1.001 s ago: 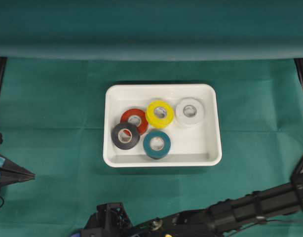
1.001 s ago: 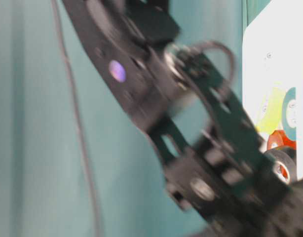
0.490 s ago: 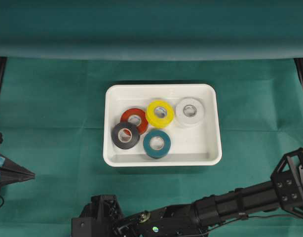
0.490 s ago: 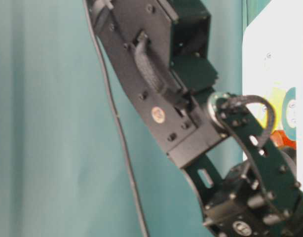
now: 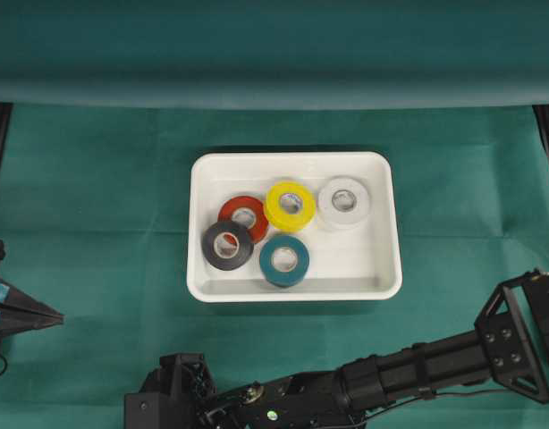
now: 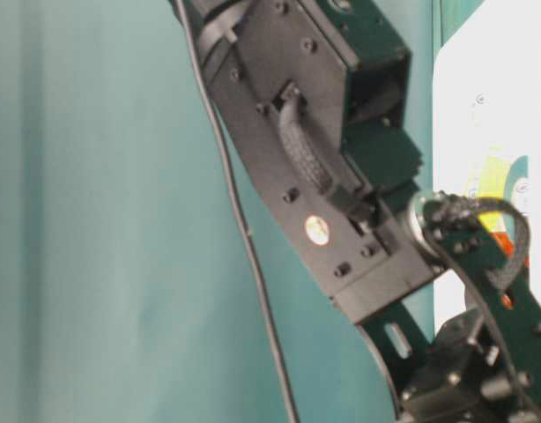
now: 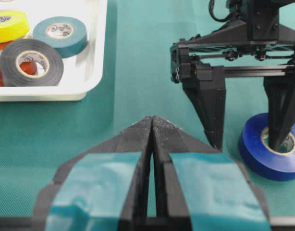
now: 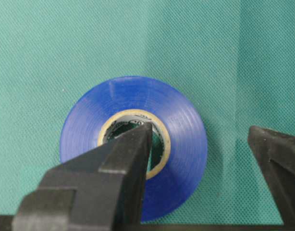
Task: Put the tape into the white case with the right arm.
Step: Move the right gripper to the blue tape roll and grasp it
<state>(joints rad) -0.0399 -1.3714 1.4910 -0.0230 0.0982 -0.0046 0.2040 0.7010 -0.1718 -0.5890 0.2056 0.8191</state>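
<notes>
Beside the white case (image 7: 92, 72), right gripper (image 7: 246, 139) straddles blue tape's (image 7: 263, 159) wall.

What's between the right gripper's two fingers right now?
In the right wrist view, the wall of the blue tape roll: one finger sits in its core, the other outside. The right gripper hasn't closed on it.

Case: the white case (image 5: 292, 290) sits mid-frame on the counter (image 5: 96, 206) in the overhead view.
In the case: five rolls (image 5: 284, 260) across its left, middle and upper right.
Tape: the tape (image 8: 133, 144) lies on the counter, outside the case.
My right gripper (image 8: 200, 154): straddles one side of the tape's ring, one finger in its hole, the other outside.
My left gripper (image 7: 152, 126): lower middle of the left wrist view, left of the tape.
</notes>
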